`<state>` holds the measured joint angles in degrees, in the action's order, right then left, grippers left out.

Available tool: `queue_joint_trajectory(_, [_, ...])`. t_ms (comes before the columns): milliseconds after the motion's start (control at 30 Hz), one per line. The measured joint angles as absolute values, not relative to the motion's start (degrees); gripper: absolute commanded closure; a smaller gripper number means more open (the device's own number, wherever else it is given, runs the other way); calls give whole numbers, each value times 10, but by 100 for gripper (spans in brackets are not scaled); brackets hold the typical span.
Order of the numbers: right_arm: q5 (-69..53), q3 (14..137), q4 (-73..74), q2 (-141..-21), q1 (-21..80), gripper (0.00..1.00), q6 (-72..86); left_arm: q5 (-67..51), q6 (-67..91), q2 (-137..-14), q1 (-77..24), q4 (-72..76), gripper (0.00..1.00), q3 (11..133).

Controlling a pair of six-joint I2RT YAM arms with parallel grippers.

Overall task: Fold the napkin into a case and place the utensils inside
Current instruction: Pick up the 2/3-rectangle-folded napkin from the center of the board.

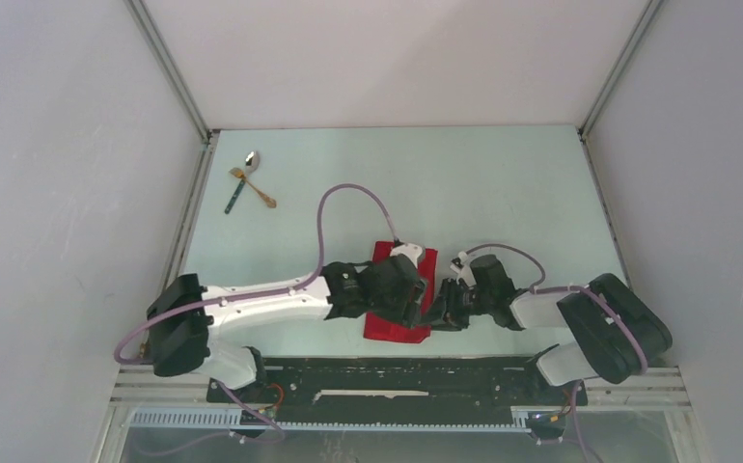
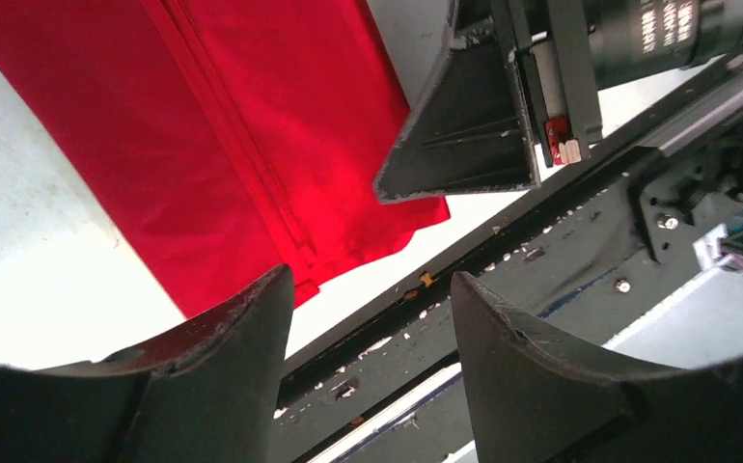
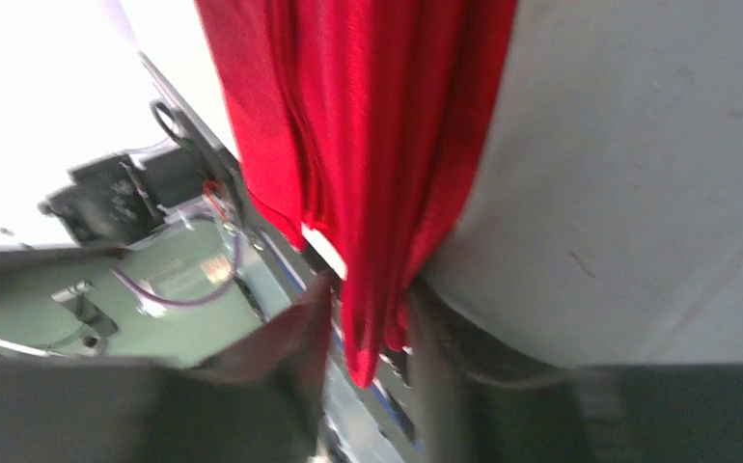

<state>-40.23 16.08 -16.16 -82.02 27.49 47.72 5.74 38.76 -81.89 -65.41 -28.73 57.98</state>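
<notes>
While both arms reached in over the table [image 1: 503,183], the napkin [image 1: 387,326] lay flat near the front edge, just beside the black rail [image 1: 397,371]. It was folded into a narrow red rectangle, with layered edges running along its length.

Left gripper [image 2: 372,280]: sat above the napkin's middle in the top view, covering much of it. Its own camera showed the jaws wide apart with nothing between them. The napkin's near corner lay just beyond the tip of the left-hand finger [image 2: 233,367], and only the rail showed through the gap.

Right gripper [image 3: 370,289]: came in from the napkin's right side, at its near right corner. The jaws were drawn to a narrow gap, and a bunched fold of the red cloth filled that gap, so it read as pinched. This view was blurred, so I could not tell how deep the grip went. In the left wrist view one dark finger of this gripper lay over the napkin's right edge.

Utensils: teal-handled spoon [image 1: 251,159] and gold fork [image 1: 252,186] lay close together in the far left corner, well apart from the napkin and both grippers
</notes>
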Motion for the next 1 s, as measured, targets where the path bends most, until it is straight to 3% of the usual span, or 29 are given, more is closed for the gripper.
queue_joint_trajectory(100, [-397,154,-216,-819,281,26,533,107,409,-858,-695,-312,32,607])
queue_joint_trajectory(200, [-386,166,-191,-793,245,19,537,144,423,-924,-723,-355,32,663])
queue_joint_trajectory(400, [-305,200,-24,-706,123,16,471,189,438,-1080,-768,-456,35,821])
queue_joint_trajectory(567, [-234,200,81,-623,43,17,442,193,452,-1143,-786,-512,42,878])
queue_joint_trajectory(667, [-187,200,128,-582,38,19,438,193,459,-1169,-790,-535,49,893])
queue_joint_trajectory(867, [-140,200,176,-553,39,20,437,200,470,-1209,-791,-572,52,923])
queue_joint_trajectory(1000, [-143,200,174,-553,45,19,425,210,477,-1221,-792,-588,67,931])
